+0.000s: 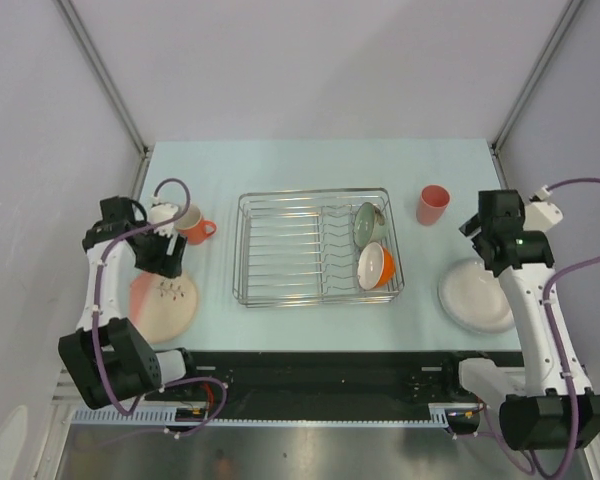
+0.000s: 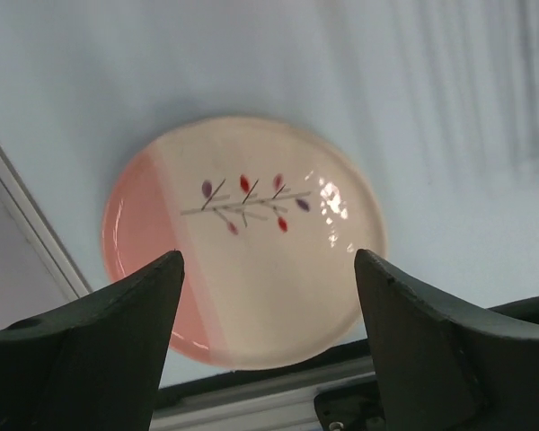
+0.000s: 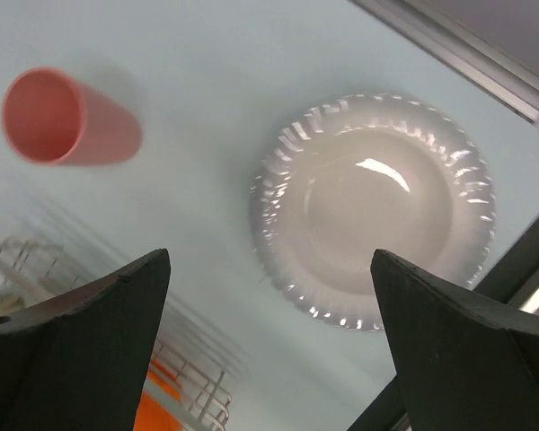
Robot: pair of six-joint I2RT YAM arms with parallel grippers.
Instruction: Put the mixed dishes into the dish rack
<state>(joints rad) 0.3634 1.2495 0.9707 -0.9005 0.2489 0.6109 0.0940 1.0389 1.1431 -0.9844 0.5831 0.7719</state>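
Top external: pale blue table (image 1: 310, 165), grey walls (image 1: 320, 60); left tool (image 2: 268, 260), right tool (image 3: 269, 256) spread, empty.

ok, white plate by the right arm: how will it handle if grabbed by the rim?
Probably slippery: glare on the white plate suggests a glaze. Likely rigid and breakable; it looks ceramic. It lies flat on the table, so a push should slide it, not tip it.

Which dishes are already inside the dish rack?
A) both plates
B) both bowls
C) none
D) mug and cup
B: the grey-green bowl and the orange bowl stand in the dish rack, while the salmon-pink plate, white plate, mug and cup sit outside it.
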